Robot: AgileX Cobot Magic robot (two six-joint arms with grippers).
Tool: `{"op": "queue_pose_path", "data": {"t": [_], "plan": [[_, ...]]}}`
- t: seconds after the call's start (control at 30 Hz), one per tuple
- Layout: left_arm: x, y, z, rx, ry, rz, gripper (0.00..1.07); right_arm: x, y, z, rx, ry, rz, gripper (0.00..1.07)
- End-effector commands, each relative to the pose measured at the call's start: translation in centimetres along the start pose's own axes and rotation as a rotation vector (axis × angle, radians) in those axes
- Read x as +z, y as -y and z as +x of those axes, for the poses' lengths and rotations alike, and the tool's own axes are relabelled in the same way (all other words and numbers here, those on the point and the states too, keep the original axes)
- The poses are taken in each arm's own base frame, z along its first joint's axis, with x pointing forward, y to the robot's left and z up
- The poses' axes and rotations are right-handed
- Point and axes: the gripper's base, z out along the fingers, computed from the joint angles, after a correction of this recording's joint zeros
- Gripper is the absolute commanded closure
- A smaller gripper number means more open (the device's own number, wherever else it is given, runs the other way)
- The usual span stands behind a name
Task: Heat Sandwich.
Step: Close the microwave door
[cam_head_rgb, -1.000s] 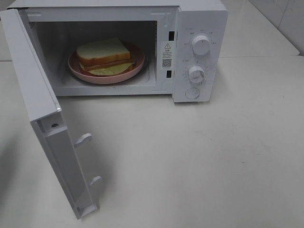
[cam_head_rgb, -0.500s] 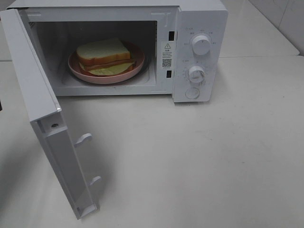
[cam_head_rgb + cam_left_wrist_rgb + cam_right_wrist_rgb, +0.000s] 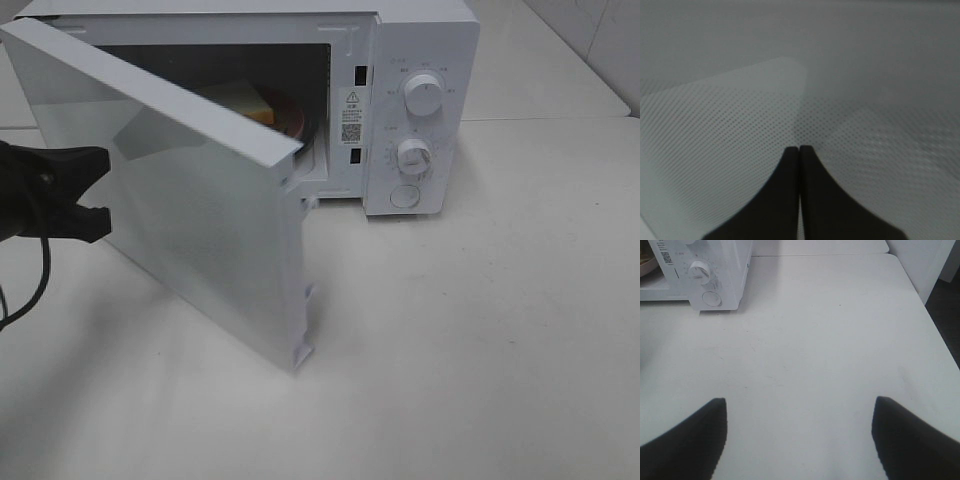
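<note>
The sandwich (image 3: 250,101) lies inside the white microwave (image 3: 425,45), and only a corner of bread and crust shows above the door's top edge. A sliver of its pink plate (image 3: 296,117) shows beside it. The microwave door (image 3: 200,215) stands about half closed. My left gripper (image 3: 98,191) is at the door's outer face on the left. The left wrist view shows this left gripper (image 3: 799,148) shut and empty, tips against the dotted door window (image 3: 730,120). My right gripper (image 3: 800,440) hangs open and empty over bare table, out of the exterior view.
Two round knobs (image 3: 424,95) (image 3: 413,155) and a round button (image 3: 404,196) sit on the microwave's right panel. The white table (image 3: 480,330) spreads in front and to the right. In the right wrist view the table's edge (image 3: 935,340) runs along the right.
The door has swung from wide open to about half closed. My left gripper has come in from the left against its outer face. The sandwich and plate are now mostly hidden.
</note>
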Motion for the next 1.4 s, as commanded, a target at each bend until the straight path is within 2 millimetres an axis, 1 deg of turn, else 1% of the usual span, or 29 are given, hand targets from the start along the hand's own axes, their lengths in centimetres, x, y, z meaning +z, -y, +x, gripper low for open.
{"op": "queue_pose_path", "data": {"t": [0.03, 0.1, 0.13, 0.23, 0.27, 0.37, 0.4, 0.43, 0.5, 0.57, 0.67, 0.7, 0.77, 0.83, 0.93, 1.03, 1.1, 1.17, 1.4], "plan": [[1.3, 0.9, -0.9, -0.019, 0.047, 0.002, 1.07, -0.3, 0.0, 0.2, -0.003, 0.030, 0.003, 0.31], [2.4, 1.8, -1.4, -0.026, 0.067, 0.025, 1.07, -0.3, 0.0, 0.2, -0.003, 0.030, 0.003, 0.31], [2.4, 1.8, -1.4, -0.026, 0.067, 0.025, 1.07, -0.3, 0.0, 0.2, -0.003, 0.030, 0.003, 0.31], [3.6, 2.8, -2.0, -0.049, 0.089, 0.034, 1.07, -0.3, 0.0, 0.2, -0.003, 0.030, 0.003, 0.31], [3.6, 2.8, -2.0, -0.049, 0.089, 0.034, 1.07, -0.3, 0.0, 0.2, -0.003, 0.030, 0.003, 0.31], [4.7, 3.8, -2.5, -0.056, 0.099, 0.056, 1.07, -0.3, 0.0, 0.2, -0.003, 0.030, 0.003, 0.31], [5.4, 4.3, -2.6, -0.054, 0.097, 0.071, 1.07, -0.3, 0.0, 0.2, -0.003, 0.030, 0.003, 0.31], [5.4, 4.3, -2.6, -0.054, 0.097, 0.071, 1.07, -0.3, 0.0, 0.2, -0.003, 0.030, 0.003, 0.31], [6.1, 4.8, -2.8, -0.059, 0.101, 0.079, 1.07, -0.3, 0.0, 0.2, -0.003, 0.030, 0.003, 0.31], [7.1, 5.6, -3.2, -0.073, 0.116, 0.091, 1.07, -0.3, 0.0, 0.2, -0.003, 0.030, 0.003, 0.31], [7.5, 6.1, -3.4, -0.087, 0.125, 0.091, 1.07, -0.3, 0.0, 0.2, -0.003, 0.030, 0.003, 0.31], [8.2, 6.6, -3.4, -0.106, 0.123, 0.086, 1.07, -0.3, 0.0, 0.2, -0.003, 0.030, 0.003, 0.31], [8.5, 6.7, -3.4, -0.113, 0.118, 0.080, 1.07, -0.3, 0.0, 0.2, -0.003, 0.030, 0.003, 0.31], [9.5, 7.3, -3.4, -0.119, 0.112, 0.086, 1.07, -0.3, 0.0, 0.2, -0.003, 0.030, 0.003, 0.31], [10.0, 7.9, -3.4, -0.118, 0.114, 0.100, 1.07, -0.3, 0.0, 0.2, -0.003, 0.030, 0.003, 0.31], [11.2, 8.8, -3.7, -0.121, 0.123, 0.115, 1.07, -0.3, 0.0, 0.2, -0.003, 0.030, 0.003, 0.31], [11.4, 8.9, -3.8, -0.129, 0.126, 0.111, 1.07, -0.3, 0.0, 0.2, -0.003, 0.030, 0.003, 0.31], [12.3, 9.3, -4.0, -0.138, 0.134, 0.095, 1.07, -0.3, 0.0, 0.2, -0.003, 0.030, 0.003, 0.31], [13.9, 9.4, -4.0, -0.152, 0.132, 0.060, 1.07, -0.3, 0.0, 0.2, -0.003, 0.030, 0.003, 0.31]]}}
